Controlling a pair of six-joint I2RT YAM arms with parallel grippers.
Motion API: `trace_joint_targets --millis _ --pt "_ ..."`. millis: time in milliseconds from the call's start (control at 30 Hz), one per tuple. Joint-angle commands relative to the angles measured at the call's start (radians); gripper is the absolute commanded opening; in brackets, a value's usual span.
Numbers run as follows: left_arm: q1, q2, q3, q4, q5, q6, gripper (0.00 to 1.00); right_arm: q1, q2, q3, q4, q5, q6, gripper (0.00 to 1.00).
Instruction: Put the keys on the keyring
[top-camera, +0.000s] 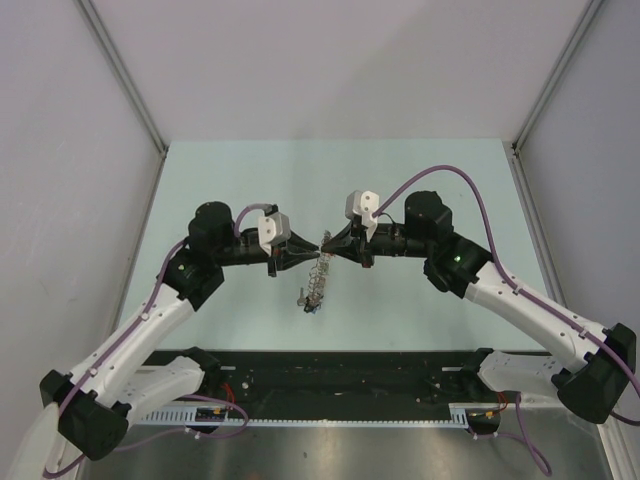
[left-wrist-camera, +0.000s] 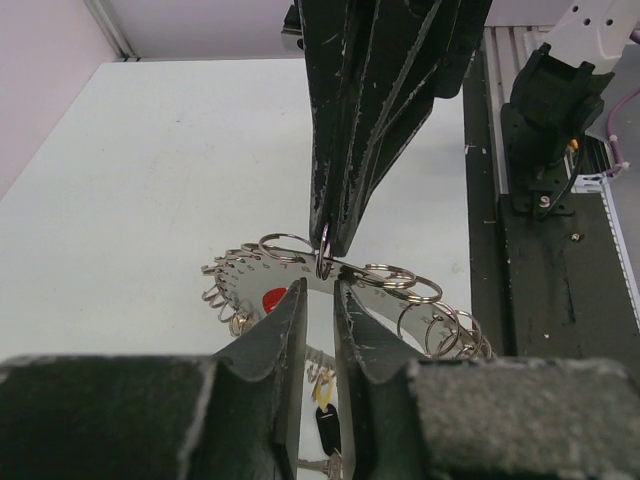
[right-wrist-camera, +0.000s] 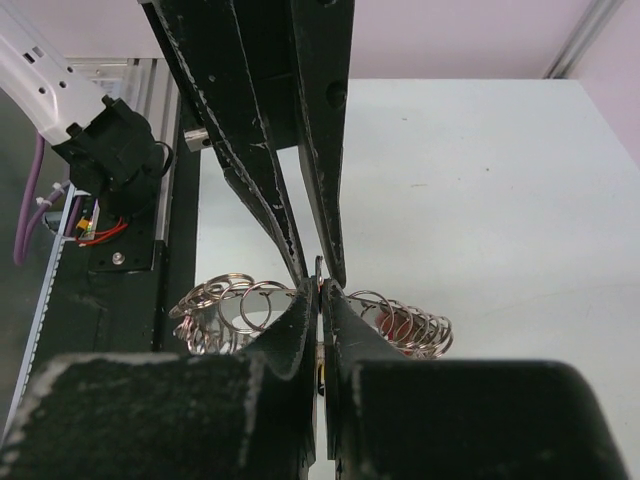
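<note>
The keyring (top-camera: 319, 272) is a flat silvery piece with many small split rings round its rim (left-wrist-camera: 420, 295), and it hangs above the table between the two grippers. My right gripper (top-camera: 330, 243) is shut on one small ring at its top (left-wrist-camera: 323, 262); that grip also shows in the right wrist view (right-wrist-camera: 320, 292). My left gripper (left-wrist-camera: 320, 287) faces it from the left. Its jaws stand a narrow gap apart around that same ring's edge and do not clamp it. Keys hang below: a black head (left-wrist-camera: 327, 428), a yellow head (left-wrist-camera: 274, 299), and a small bunch (top-camera: 309, 301).
The pale green table (top-camera: 420, 310) lies beneath, walled by white panels on three sides. A black rail with wiring (top-camera: 340, 385) runs along the near edge. The right arm's base (left-wrist-camera: 545, 110) stands behind the grippers in the left wrist view.
</note>
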Motion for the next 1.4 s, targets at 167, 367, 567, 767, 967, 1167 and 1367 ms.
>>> trace_joint_targets --millis 167,367,567,767,967,1167,1367 --pt "-0.004 0.012 0.031 -0.015 0.046 0.014 0.17 0.0 -0.016 0.025 0.094 -0.035 0.009 0.0" --pt "-0.009 0.006 0.055 -0.029 0.055 0.013 0.18 0.004 -0.007 0.025 0.083 -0.034 -0.002 0.0" --pt "-0.007 -0.005 0.058 -0.01 0.035 -0.006 0.24 0.005 -0.001 0.025 0.076 -0.042 -0.007 0.0" --pt "-0.007 -0.005 0.066 -0.01 0.027 -0.012 0.26 0.008 -0.003 0.023 0.063 -0.045 -0.014 0.0" --pt "-0.009 -0.009 0.072 -0.007 0.03 -0.021 0.29 0.01 -0.001 0.023 0.054 -0.043 -0.026 0.0" --pt "-0.007 0.003 0.077 -0.01 0.041 -0.03 0.27 0.014 -0.001 0.025 0.054 -0.043 -0.028 0.0" --pt "-0.01 0.026 0.083 -0.026 0.047 -0.033 0.24 0.02 -0.003 0.025 0.057 -0.043 -0.028 0.0"
